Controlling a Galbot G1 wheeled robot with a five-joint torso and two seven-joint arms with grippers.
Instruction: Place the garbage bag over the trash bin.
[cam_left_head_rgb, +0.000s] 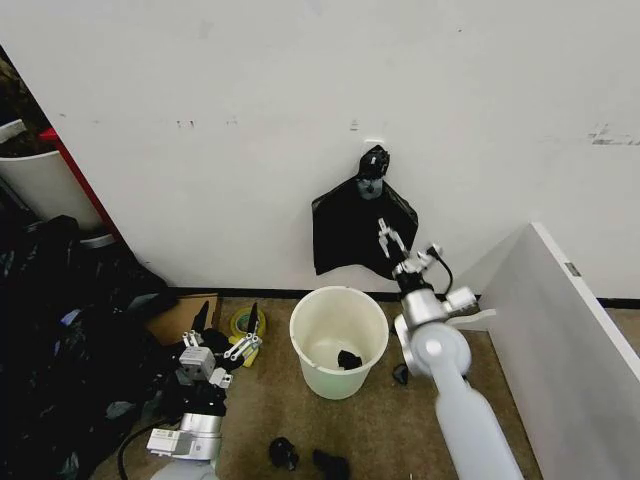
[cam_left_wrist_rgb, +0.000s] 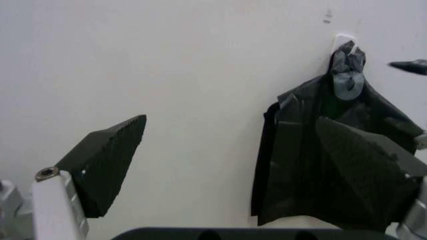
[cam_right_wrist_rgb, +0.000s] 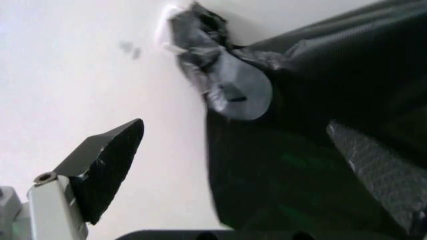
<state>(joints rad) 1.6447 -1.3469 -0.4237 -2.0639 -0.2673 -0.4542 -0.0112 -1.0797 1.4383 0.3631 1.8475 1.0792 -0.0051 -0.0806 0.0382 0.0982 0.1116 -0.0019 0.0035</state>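
Note:
The trash bin (cam_left_head_rgb: 322, 378), cream-white and round, stands on the floor by the wall with a small black scrap (cam_left_head_rgb: 349, 358) inside. The garbage bag is in view. Above the bin this flat black bag with a knotted top (cam_left_head_rgb: 350, 235) (cam_left_wrist_rgb: 300, 165) (cam_right_wrist_rgb: 287, 165) hangs from a wall hook. My right gripper (cam_left_head_rgb: 408, 243) (cam_right_wrist_rgb: 247, 165) is raised, open, close to that bag's right part, below the knot. My left gripper (cam_left_head_rgb: 225, 325) (cam_left_wrist_rgb: 233, 170) is raised, left of the bin, open and holding nothing.
A heap of bulky black sacks (cam_left_head_rgb: 50, 350) fills the left floor, with a tall white cylinder with a red edge (cam_left_head_rgb: 40, 180) behind. Cardboard (cam_left_head_rgb: 180, 315) and a yellow tape roll (cam_left_head_rgb: 240, 325) lie left of the bin. A white panel (cam_left_head_rgb: 570, 340) slants at right. Small black objects (cam_left_head_rgb: 283, 452) lie in front.

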